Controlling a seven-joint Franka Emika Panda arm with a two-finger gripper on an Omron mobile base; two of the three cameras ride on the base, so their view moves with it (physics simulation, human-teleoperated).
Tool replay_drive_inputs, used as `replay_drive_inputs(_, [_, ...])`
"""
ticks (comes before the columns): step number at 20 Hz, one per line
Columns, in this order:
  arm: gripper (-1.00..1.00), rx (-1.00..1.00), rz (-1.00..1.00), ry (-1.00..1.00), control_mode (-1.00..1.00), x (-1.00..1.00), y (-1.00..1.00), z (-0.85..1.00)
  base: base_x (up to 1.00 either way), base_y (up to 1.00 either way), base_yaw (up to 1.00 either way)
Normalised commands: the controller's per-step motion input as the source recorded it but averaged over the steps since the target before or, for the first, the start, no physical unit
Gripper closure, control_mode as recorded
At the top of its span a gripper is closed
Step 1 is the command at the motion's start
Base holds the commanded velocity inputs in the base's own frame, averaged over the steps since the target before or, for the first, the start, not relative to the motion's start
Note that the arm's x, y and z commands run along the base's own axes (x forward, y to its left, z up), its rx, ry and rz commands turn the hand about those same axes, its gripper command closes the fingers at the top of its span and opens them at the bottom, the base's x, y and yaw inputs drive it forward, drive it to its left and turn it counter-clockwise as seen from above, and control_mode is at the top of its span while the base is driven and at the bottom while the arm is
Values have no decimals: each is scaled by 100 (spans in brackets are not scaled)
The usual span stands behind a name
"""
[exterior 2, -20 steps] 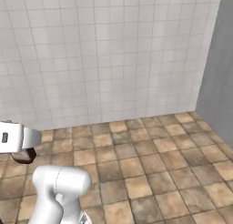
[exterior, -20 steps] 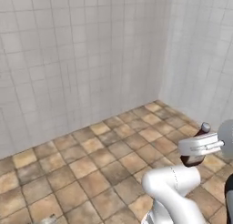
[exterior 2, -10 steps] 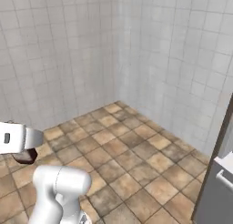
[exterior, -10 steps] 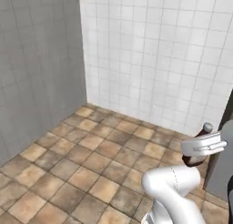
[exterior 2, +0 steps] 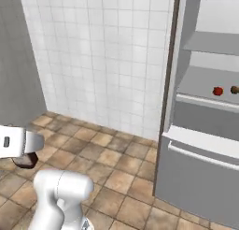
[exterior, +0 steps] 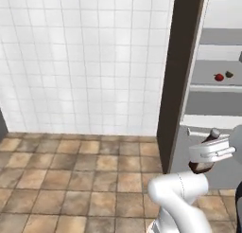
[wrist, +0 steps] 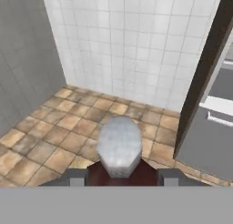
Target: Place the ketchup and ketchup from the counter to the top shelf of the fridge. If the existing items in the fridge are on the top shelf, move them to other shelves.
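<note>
Jaws: the gripper (wrist: 119, 176) is closed on one ketchup bottle (wrist: 119, 151); in the hand view its pale cap and dark red shoulders sit between the two dark fingertips (wrist: 75, 176).
Bottle carried: upright in the hand, out in front of the fridge (exterior: 208, 147) and well below the shelf with the fruit; in the left base view its cap pokes above the white hand.
Fridge: open, pale grey inside, dark brown side panel nearest the tiled wall.
Fruit: a red fruit (exterior 2: 217, 90) and a brown fruit (exterior 2: 234, 89) lie near each other on one grey shelf (exterior 2: 205, 100).
Top shelf: the slab (exterior 2: 212, 43) above the fruit shelf looks bare as far as I can see; the fridge's upper part runs out of frame, so I cannot be sure which slab is highest.
Risk, side panel: the arm could swing the bottle into the dark panel or a shelf's front edge, since the lift has to go up and in from low down.
Risk, fruit: if the bottle goes in at the fruit's level, it may knock them rolling.
Risk, tipping: a tall narrow bottle set down tilted could topple off the shelf.
Count: one bottle seen, one red fruit, one brown fruit, at least three shelf slabs, one fridge.
</note>
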Motion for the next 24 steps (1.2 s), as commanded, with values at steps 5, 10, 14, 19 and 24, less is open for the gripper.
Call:
replay_drive_inputs(5, [100,0,0,0,100,0,0,0,52,19,-75])
replay_drive_inputs(10, [100,0,0,0,100,0,0,0,72,1,-65])
replay_drive_inputs(14, [100,0,0,0,100,0,0,0,86,-2,-42])
replay_drive_inputs(19, [100,0,0,0,100,0,0,0,66,-26,-30])
replay_drive_inputs(24, [100,0,0,0,100,0,0,0,30,-70,-19])
